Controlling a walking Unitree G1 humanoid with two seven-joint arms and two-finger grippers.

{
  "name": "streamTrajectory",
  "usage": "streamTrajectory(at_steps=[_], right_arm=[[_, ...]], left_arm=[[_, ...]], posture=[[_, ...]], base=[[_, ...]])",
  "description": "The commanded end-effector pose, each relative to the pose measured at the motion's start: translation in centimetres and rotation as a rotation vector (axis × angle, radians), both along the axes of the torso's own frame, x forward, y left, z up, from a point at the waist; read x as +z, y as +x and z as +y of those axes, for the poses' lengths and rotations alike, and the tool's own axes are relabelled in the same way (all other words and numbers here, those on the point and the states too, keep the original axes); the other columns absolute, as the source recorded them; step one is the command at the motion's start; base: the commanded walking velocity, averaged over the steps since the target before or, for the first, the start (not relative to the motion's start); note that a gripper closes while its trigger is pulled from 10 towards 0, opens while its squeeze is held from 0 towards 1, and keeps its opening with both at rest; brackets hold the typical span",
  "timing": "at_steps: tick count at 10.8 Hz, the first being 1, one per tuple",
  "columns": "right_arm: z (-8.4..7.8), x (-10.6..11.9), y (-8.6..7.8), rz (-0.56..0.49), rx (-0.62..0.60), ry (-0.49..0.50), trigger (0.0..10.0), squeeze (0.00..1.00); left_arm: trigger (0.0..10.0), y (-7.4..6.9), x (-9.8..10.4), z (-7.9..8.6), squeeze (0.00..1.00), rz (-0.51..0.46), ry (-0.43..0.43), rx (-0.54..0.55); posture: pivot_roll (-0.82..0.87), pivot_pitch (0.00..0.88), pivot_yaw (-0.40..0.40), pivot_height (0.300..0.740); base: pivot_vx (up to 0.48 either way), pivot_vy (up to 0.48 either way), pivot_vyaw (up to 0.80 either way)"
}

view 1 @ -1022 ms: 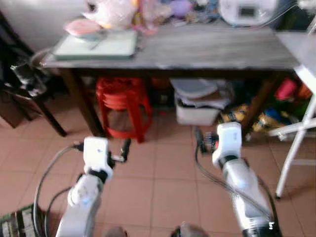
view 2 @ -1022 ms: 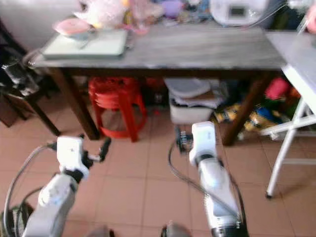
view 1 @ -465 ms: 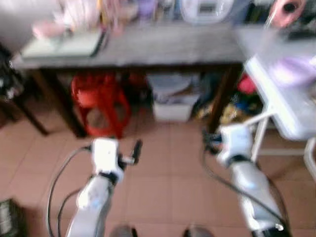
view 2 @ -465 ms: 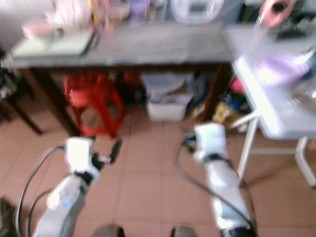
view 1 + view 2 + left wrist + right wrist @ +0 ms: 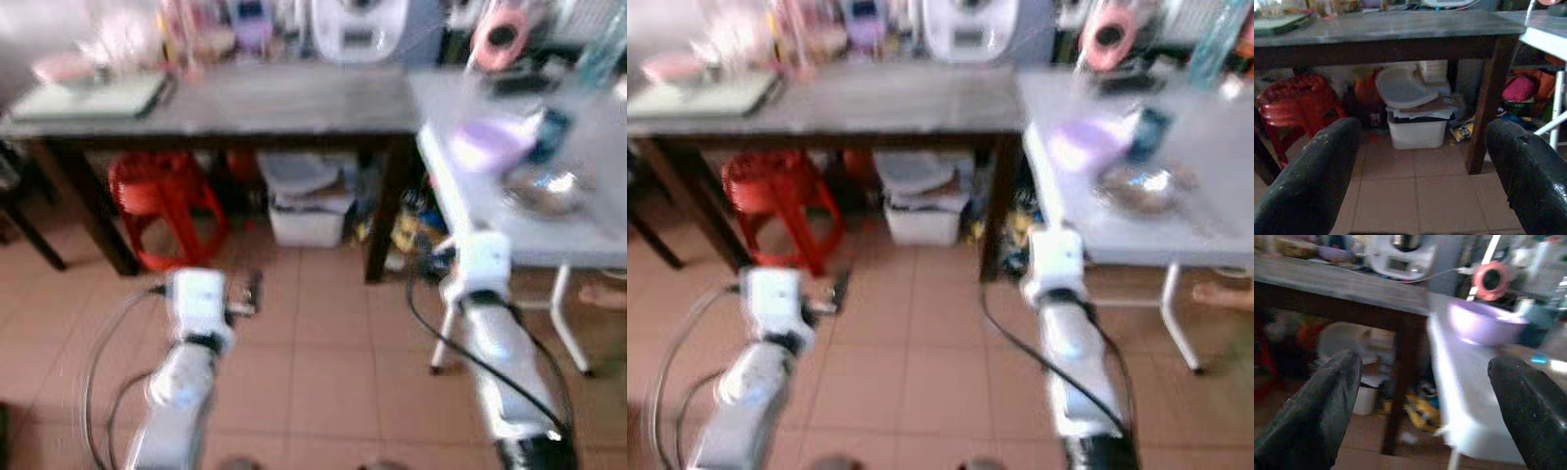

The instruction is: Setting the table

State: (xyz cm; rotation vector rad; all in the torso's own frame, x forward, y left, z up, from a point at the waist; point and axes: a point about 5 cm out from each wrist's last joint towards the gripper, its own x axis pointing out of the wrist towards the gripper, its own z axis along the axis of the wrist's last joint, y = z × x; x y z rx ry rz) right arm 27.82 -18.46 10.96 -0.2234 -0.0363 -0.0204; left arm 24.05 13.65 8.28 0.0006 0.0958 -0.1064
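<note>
Left gripper (image 5: 1420, 161) spread wide, holding nothing. Right gripper (image 5: 1420, 396) likewise apart, empty, facing a blurry, seemingly purple bowl (image 5: 1484, 322)

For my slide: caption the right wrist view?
Open right gripper faces a purple bowl on the white table.
</note>
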Motion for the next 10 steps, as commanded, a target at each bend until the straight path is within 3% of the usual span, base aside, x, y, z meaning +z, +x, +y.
streamTrajectory(at_steps=[1, 2, 3, 6, 8, 10], right_arm=[[0.7, 0.2, -0.1, -0.023, 0.011, -0.001, 10.0, 0.00], [-0.4, 0.2, -0.6, -0.043, -0.053, -0.008, 10.0, 0.00], [-0.4, 0.1, -0.7, -0.040, -0.056, -0.002, 10.0, 0.00], [0.4, -0.3, -1.0, -0.023, -0.011, 0.022, 10.0, 0.00], [0.3, -0.6, -1.2, -0.019, -0.016, 0.020, 10.0, 0.00], [0.2, -0.5, -1.0, -0.021, -0.016, 0.012, 10.0, 0.00]], left_arm=[[10.0, -0.2, 0.1, 1.3, 0.00, -0.009, 0.020, 0.045], [10.0, -0.6, -0.2, 3.4, 0.00, -0.021, 0.125, 0.195], [10.0, -0.7, -0.5, 4.4, 0.00, 0.000, 0.103, 0.262], [10.0, -0.7, -0.1, 2.7, 0.00, -0.020, 0.049, 0.144], [10.0, -0.4, 0.1, 2.5, 0.00, -0.032, 0.051, 0.118], [10.0, -0.4, 0.3, 1.7, 0.00, -0.040, 0.046, 0.058]], posture=[[0.06, 0.000, 0.041, 0.740], [0.05, 0.000, 0.045, 0.740], [0.05, 0.000, 0.043, 0.740], [0.05, 0.000, 0.056, 0.740], [0.04, 0.002, 0.061, 0.740], [0.05, 0.010, 0.064, 0.740]], base=[[0.000, 0.000, 0.00], [0.000, 0.000, 0.00], [0.000, 0.000, 0.00], [0.000, -0.081, 0.00], [0.354, -0.319, 0.00], [0.461, 0.000, 0.00]])
